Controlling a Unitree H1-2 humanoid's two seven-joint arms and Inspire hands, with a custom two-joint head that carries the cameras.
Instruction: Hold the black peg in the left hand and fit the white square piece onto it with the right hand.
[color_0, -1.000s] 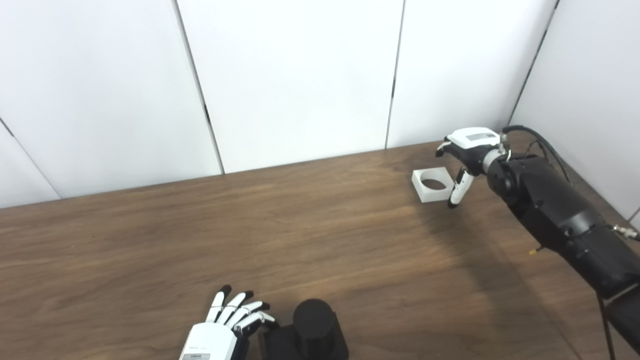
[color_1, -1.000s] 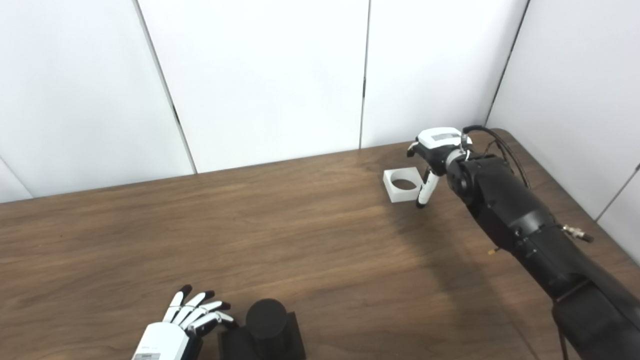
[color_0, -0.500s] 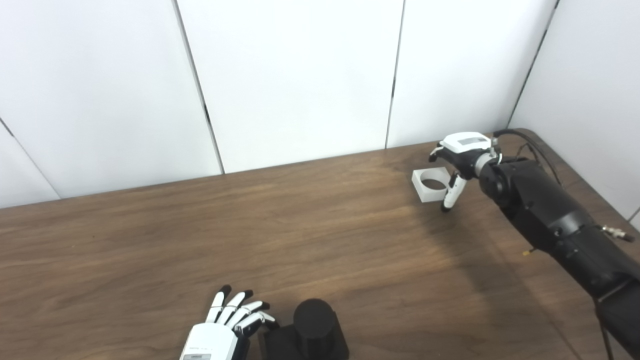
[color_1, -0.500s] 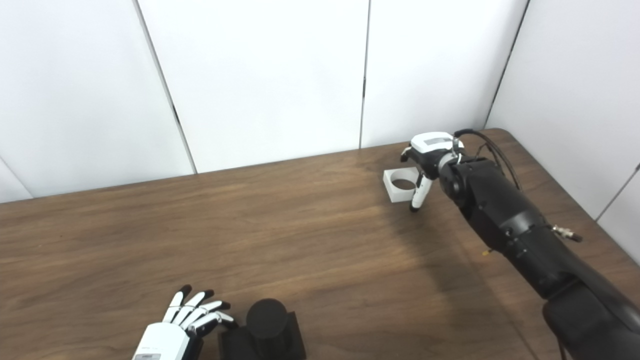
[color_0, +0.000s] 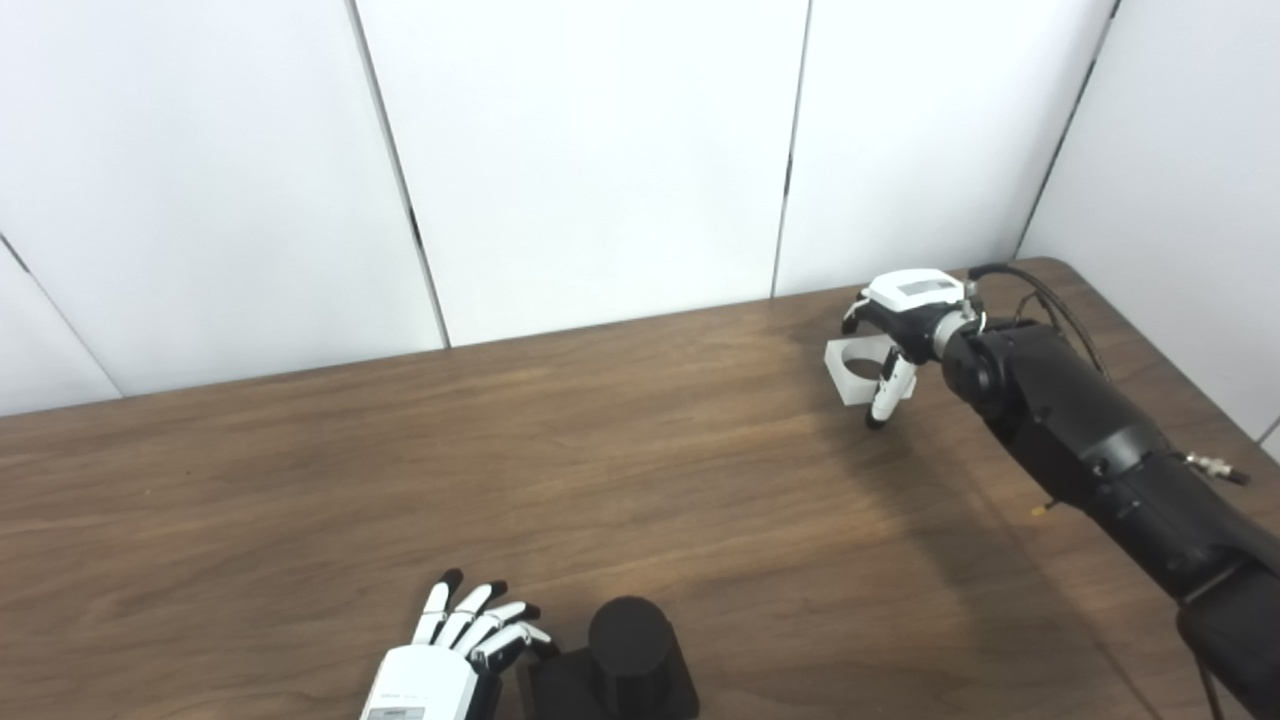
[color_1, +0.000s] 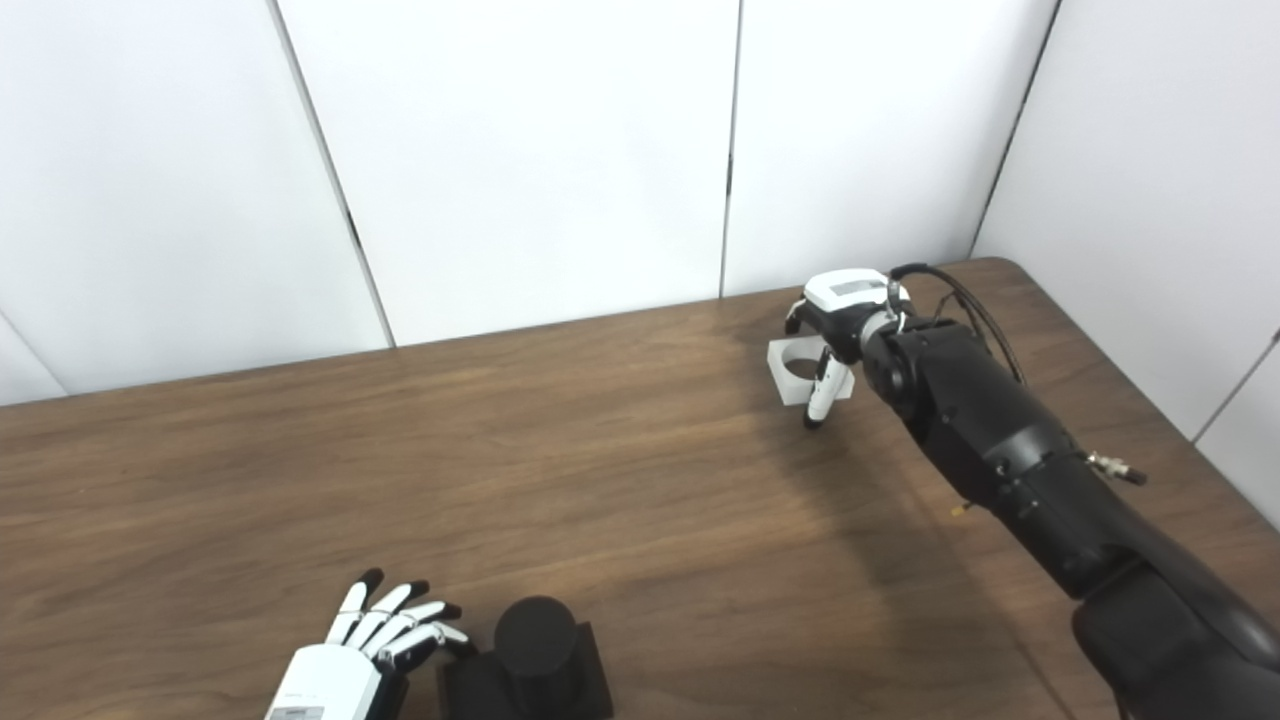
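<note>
— Where's the white square piece (color_0: 855, 370)?

— One only, at the far right of the table (color_0: 600, 450), under my right hand (color_0: 900, 320), fingers spread around it, not closed. Stiff and probably light; I'd pinch its outer walls.

— The black peg (color_0: 628, 640)?

— One, near edge, in my left hand (color_0: 445, 660), fingers part shut on its base.
</note>
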